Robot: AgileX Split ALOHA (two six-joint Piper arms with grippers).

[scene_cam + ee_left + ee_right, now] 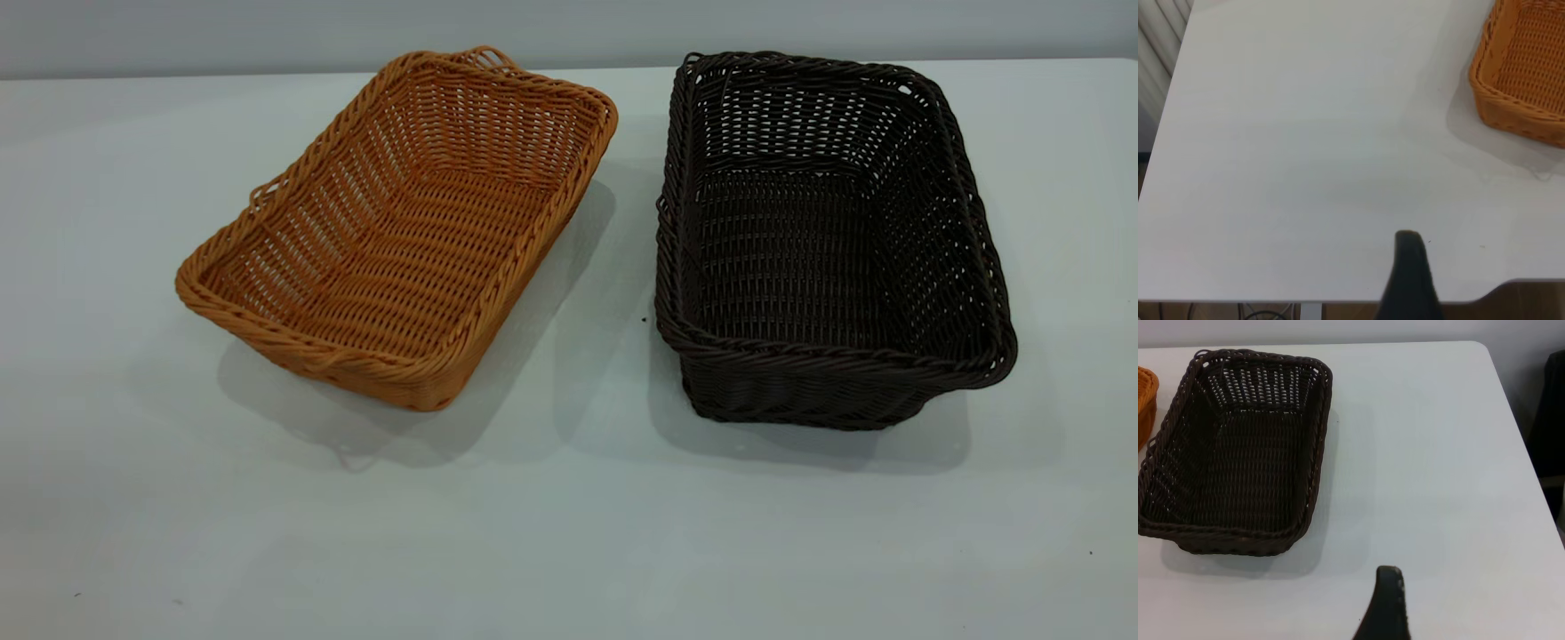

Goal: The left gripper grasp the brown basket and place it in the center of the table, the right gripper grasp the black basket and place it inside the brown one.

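The brown basket (400, 231) lies on the table (569, 533) left of centre, turned at an angle; one corner of it (1528, 73) shows in the left wrist view. The black basket (827, 240) stands to its right, a narrow gap apart, and nothing is in it (1238, 453). My left gripper (1469, 267) hovers over bare table near the table's edge, well away from the brown basket. Only one dark finger (1408, 273) shows, with bare table beside it. My right gripper (1439, 590) hangs over the table beside the black basket, one finger (1386, 600) in sight. Neither arm appears in the exterior view.
A wall runs behind the table's far edge (569, 36). In the left wrist view the table's edge (1338, 301) lies close under the gripper, with a ribbed panel (1158, 53) beyond the side. A dark shape (1551, 413) stands past the table's edge in the right wrist view.
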